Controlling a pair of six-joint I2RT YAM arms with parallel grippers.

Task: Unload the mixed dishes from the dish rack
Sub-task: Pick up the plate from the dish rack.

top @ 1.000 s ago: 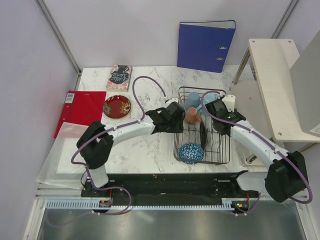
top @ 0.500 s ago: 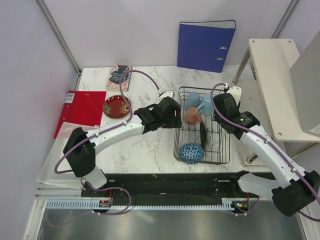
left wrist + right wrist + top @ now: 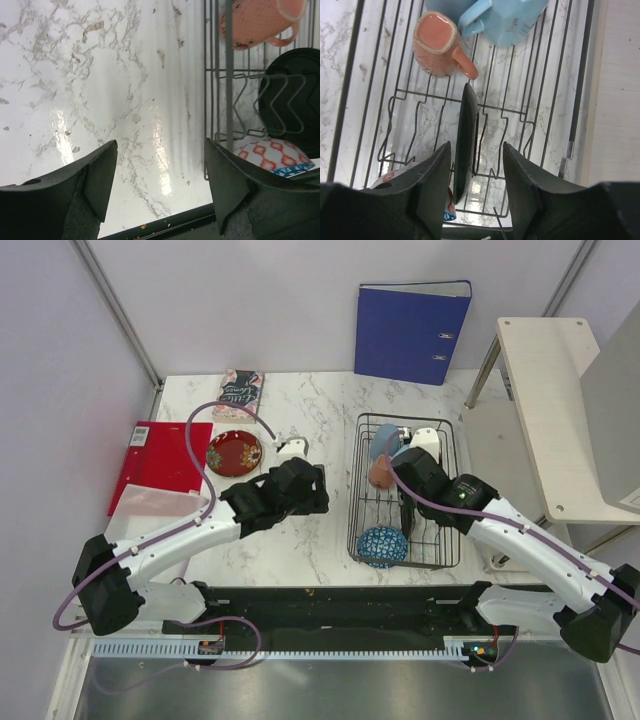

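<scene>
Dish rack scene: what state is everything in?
Black wire dish rack: loaded.
Salmon-orange cup: in rack.
Black shallow dish: on edge in rack.
Blue net-patterned bowl: in rack.
Blue mugs: in rack.
Small yellow-and-red plate: on marble table.
Left gripper: open, empty.
Right gripper: open, over black dish.

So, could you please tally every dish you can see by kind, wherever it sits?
Blue mugs: 2
Salmon cup: 1
Black dish: 1
Net-patterned bowl: 1
Red plate: 1
Total: 6, with 5 in the dish rack and the plate out on the table.
</scene>
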